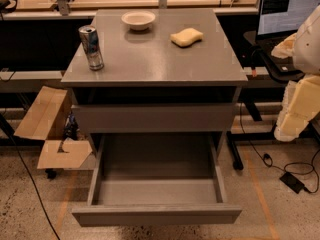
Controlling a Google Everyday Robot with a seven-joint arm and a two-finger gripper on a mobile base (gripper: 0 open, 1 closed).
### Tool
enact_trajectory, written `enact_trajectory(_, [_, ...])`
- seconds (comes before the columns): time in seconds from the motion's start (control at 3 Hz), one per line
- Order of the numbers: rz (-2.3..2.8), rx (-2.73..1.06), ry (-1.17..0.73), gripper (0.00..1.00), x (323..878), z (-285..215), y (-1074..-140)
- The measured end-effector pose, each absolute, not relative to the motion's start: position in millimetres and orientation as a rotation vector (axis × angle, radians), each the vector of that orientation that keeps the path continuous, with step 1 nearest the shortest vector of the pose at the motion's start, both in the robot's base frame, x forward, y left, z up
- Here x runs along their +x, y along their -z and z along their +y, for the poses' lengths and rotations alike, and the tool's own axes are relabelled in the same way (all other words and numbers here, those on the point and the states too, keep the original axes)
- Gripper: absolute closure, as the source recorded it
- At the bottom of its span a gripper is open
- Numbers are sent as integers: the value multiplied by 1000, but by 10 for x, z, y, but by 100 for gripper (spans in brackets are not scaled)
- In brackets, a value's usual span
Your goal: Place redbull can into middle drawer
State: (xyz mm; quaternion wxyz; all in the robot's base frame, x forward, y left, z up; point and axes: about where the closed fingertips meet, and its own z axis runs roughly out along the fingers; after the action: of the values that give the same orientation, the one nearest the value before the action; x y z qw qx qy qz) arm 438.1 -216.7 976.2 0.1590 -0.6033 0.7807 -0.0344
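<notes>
The redbull can (91, 47) stands upright on the grey cabinet top (150, 59), near its front left corner. The middle drawer (156, 184) is pulled wide open below a shut grey front (152, 117); its flat grey inside holds nothing. My gripper (294, 115), a cream-white shape on the arm, hangs at the right edge of the view, beside the cabinet and far right of the can. It holds nothing that I can see.
A cream bowl (138, 20) and a yellow sponge (187, 37) sit at the back of the cabinet top. An open cardboard box (52, 129) lies on the floor at left. A laptop (285, 6) on a stand and cables (295, 176) are at right.
</notes>
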Motion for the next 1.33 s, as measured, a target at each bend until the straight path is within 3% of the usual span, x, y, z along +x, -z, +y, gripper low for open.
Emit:
enact_trajectory(0.67, [2194, -1712, 72, 0, 4520, -2134, -9733])
enact_trajectory(1.33, [2048, -1643, -20, 0, 5013, -1991, -9611])
